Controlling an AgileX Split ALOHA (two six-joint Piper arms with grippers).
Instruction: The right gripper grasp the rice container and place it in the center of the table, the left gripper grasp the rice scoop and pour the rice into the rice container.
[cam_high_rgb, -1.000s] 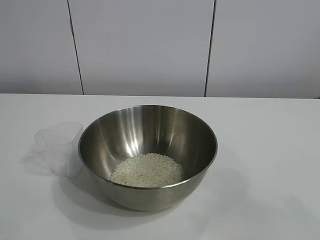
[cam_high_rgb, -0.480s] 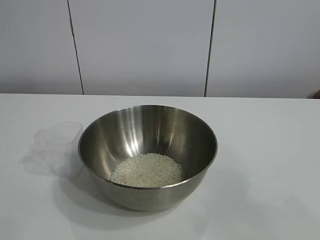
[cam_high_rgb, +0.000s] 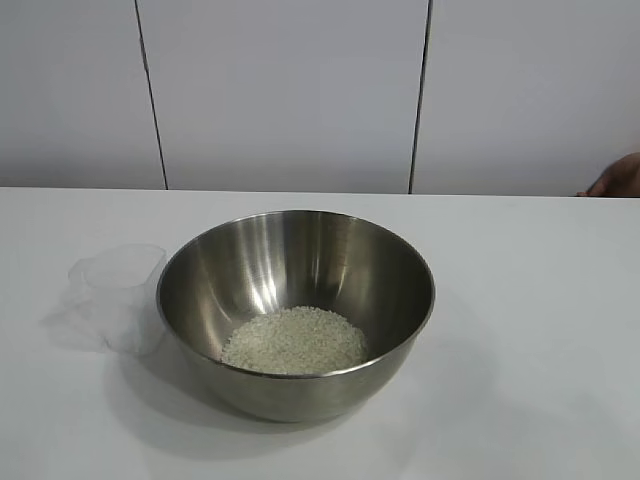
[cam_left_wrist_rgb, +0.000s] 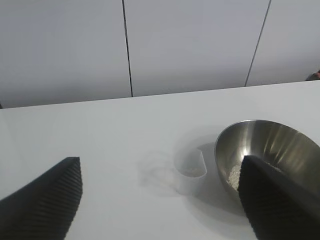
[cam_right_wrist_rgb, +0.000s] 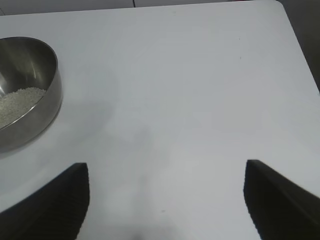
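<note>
The steel rice container (cam_high_rgb: 295, 300) stands in the middle of the white table (cam_high_rgb: 530, 300), with a heap of rice (cam_high_rgb: 294, 341) in its bottom. The clear plastic rice scoop (cam_high_rgb: 120, 296) stands upright just left of it, close to its wall. Neither arm shows in the exterior view. In the left wrist view my left gripper (cam_left_wrist_rgb: 160, 200) is open and empty, well back from the scoop (cam_left_wrist_rgb: 190, 172) and the container (cam_left_wrist_rgb: 265, 150). In the right wrist view my right gripper (cam_right_wrist_rgb: 165, 200) is open and empty over bare table, apart from the container (cam_right_wrist_rgb: 27, 90).
A white panelled wall (cam_high_rgb: 290, 90) stands behind the table. A person's hand (cam_high_rgb: 615, 178) shows at the far right edge behind the table. The table's corner (cam_right_wrist_rgb: 280, 7) shows in the right wrist view.
The hand has come into view at the far right edge. The container, rice and scoop have not moved.
</note>
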